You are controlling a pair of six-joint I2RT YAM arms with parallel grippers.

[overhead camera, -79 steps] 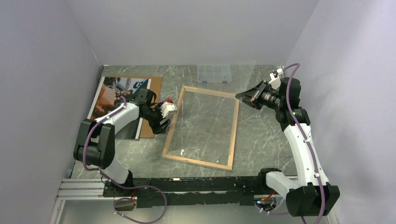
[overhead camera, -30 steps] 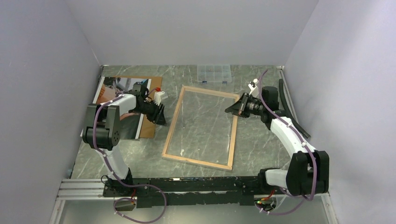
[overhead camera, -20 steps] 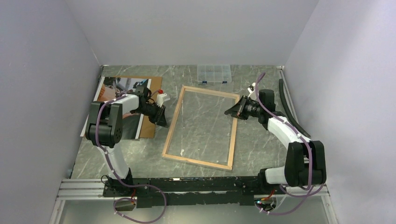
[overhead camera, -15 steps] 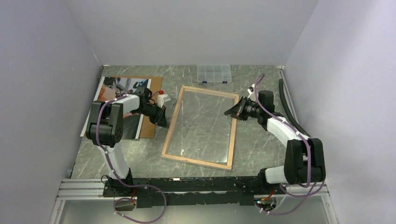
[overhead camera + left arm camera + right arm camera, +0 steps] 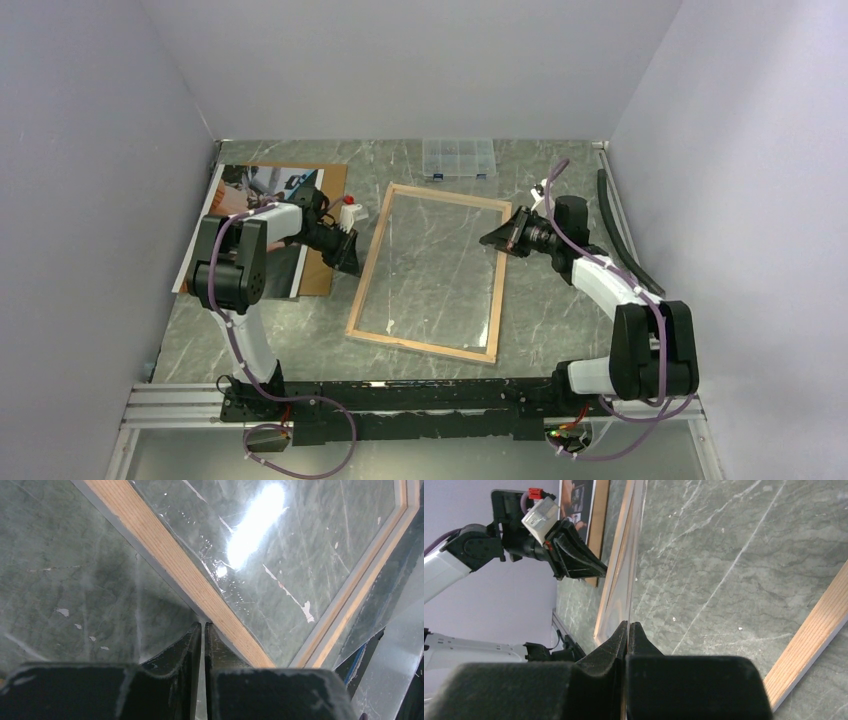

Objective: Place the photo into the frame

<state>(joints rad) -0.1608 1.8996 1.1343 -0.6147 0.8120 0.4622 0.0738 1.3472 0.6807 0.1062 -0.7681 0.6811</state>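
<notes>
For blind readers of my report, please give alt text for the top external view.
A wooden picture frame lies on a marble table, the left gripper at its left edge and the right gripper at its right edge. The photo lies on a brown backing board at far left; a clear compartment box sits behind the frame.

Soft, even overhead light, with one bright glare streak across the pane of the frame [image 5: 165,557] in the left wrist view.
</notes>
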